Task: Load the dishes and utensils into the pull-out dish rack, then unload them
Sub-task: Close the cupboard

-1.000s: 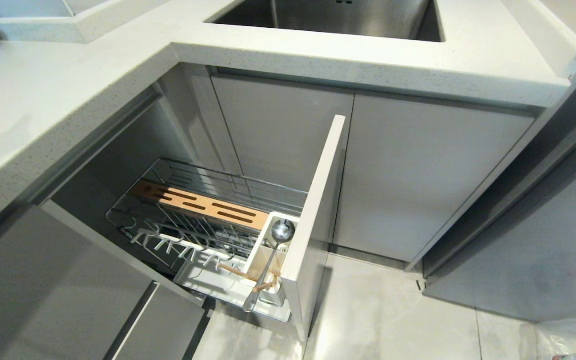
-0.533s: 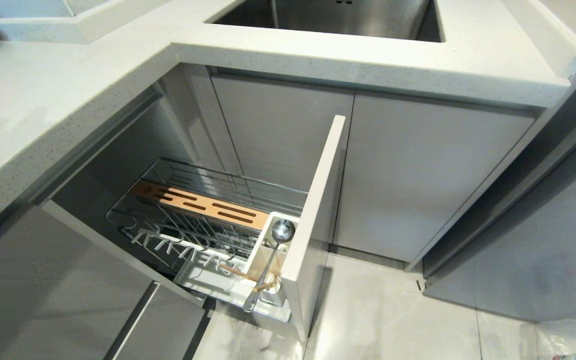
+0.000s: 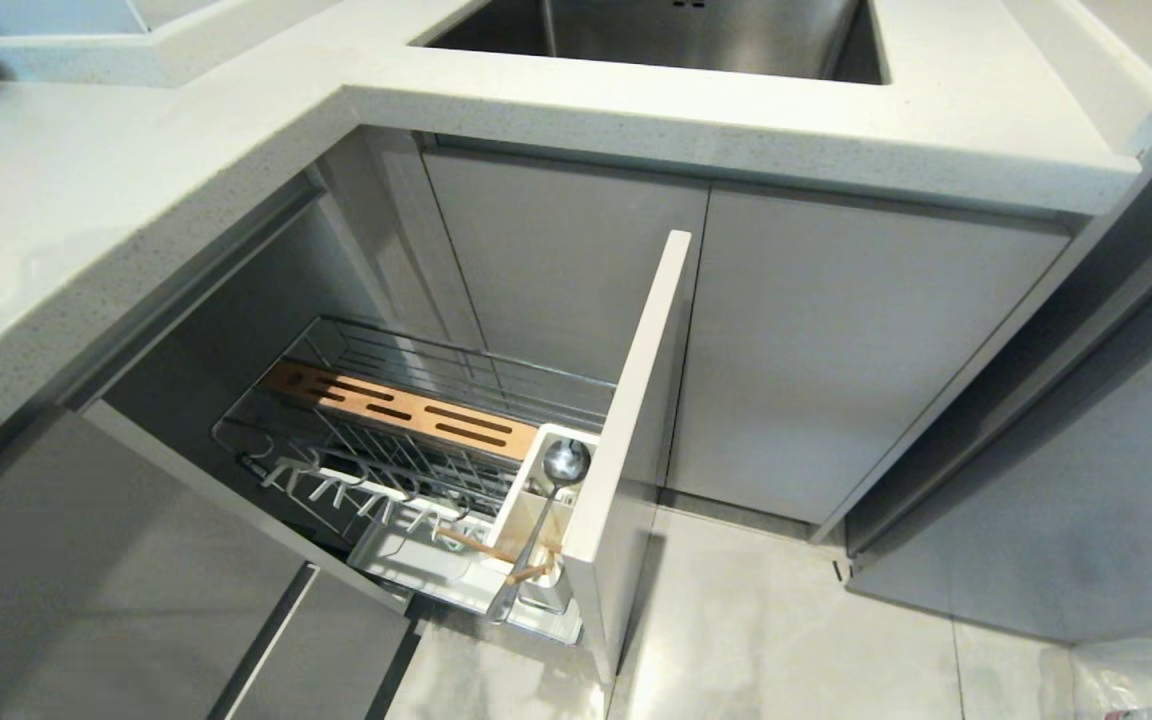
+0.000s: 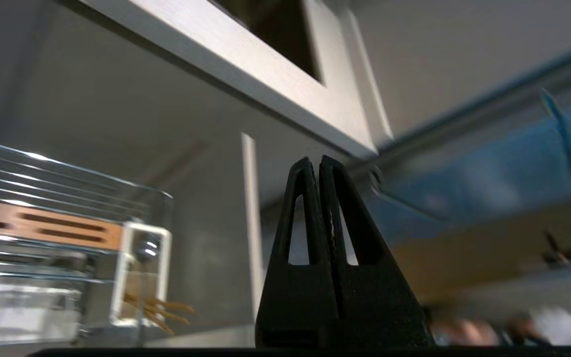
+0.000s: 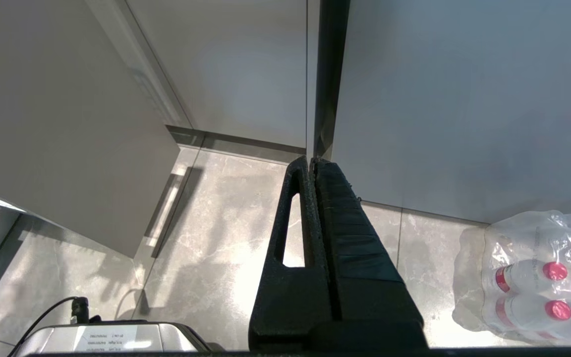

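Loading partly done: shiny metal spoon (image 3: pixel 548 500) and light wooden chopsticks (image 3: pixel 496 558) stood in the pulled-out chrome wire rack (image 3: pixel 406 440). No bowl visible. My left gripper (image 4: pixel 319 163) and right gripper (image 5: pixel 311 161) were clenched empty.

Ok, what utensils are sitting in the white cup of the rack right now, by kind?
Metal spoon: 1
Wooden chopsticks: 2
Total: 3, all in the white utensil cup at the front of the pull-out dish rack.
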### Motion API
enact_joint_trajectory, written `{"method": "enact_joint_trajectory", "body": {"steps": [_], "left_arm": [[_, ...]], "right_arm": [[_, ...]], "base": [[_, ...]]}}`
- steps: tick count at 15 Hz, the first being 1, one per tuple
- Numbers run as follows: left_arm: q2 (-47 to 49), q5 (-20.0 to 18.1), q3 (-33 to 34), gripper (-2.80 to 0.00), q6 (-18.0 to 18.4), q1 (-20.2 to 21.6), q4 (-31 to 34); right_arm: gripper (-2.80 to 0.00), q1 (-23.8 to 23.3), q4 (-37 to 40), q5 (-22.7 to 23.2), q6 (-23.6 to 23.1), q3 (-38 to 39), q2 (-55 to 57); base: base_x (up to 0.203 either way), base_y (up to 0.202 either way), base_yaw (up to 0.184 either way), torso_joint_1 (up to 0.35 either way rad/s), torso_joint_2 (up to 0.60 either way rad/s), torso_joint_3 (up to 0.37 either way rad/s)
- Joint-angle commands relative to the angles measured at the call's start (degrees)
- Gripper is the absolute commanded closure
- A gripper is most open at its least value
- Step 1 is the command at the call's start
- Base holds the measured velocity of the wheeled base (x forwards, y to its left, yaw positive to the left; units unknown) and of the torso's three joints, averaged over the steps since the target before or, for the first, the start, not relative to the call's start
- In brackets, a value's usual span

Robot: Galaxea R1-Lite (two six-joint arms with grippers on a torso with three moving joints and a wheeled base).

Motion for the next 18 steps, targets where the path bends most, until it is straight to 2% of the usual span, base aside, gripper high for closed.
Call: {"method": "enact_joint_trajectory", "body": {"steps": [1, 2, 5, 7, 11, 13, 15, 17, 18], "left_arm": [[0.29, -1.59, 2.04, 0.00, -0.18, -4.19, -0.26], [1.16, -2.08, 2.75, 0.00, -0.10, -6.71, -0.39], [6.14, -2.71, 3.31, 0.00, -0.05, -8.91, 0.80], [8.49, -2.73, 3.40, 0.00, -0.05, -12.69, 2.41], [15.64, -2.36, 2.08, 0.00, -0.04, -27.28, 6.14], [21.39, -1.83, -0.60, 0.00, 0.06, -34.18, 9.95], [26.18, 1.15, -5.43, 0.00, 0.11, -39.69, 14.56], [31.21, 8.13, -11.14, 0.00, 0.73, -43.98, 21.38], [33.20, 12.03, -13.04, 0.00, 2.21, -45.83, 24.35]], "right_arm": [[0.00, 0.01, -0.01, 0.00, 0.01, 0.09, 0.00], [0.00, 0.01, -0.01, 0.00, 0.01, 0.09, 0.00], [0.00, 0.01, -0.01, 0.00, 0.01, 0.09, 0.00], [0.00, 0.01, -0.01, 0.00, 0.01, 0.09, 0.00], [0.00, 0.01, -0.01, 0.00, 0.01, 0.09, 0.00], [0.00, 0.01, -0.01, 0.00, 0.01, 0.09, 0.00], [0.00, 0.01, -0.01, 0.00, 0.01, 0.09, 0.00], [0.00, 0.01, -0.01, 0.00, 0.01, 0.09, 0.00], [0.00, 0.01, -0.01, 0.00, 0.01, 0.09, 0.00]], "base": [[0.000, 0.000, 0.000, 0.000, 0.00, 0.000], [0.000, 0.000, 0.000, 0.000, 0.00, 0.000], [0.000, 0.000, 0.000, 0.000, 0.00, 0.000], [0.000, 0.000, 0.000, 0.000, 0.00, 0.000], [0.000, 0.000, 0.000, 0.000, 0.00, 0.000], [0.000, 0.000, 0.000, 0.000, 0.00, 0.000], [0.000, 0.000, 0.000, 0.000, 0.00, 0.000], [0.000, 0.000, 0.000, 0.000, 0.00, 0.000], [0.000, 0.000, 0.000, 0.000, 0.00, 0.000]]}}
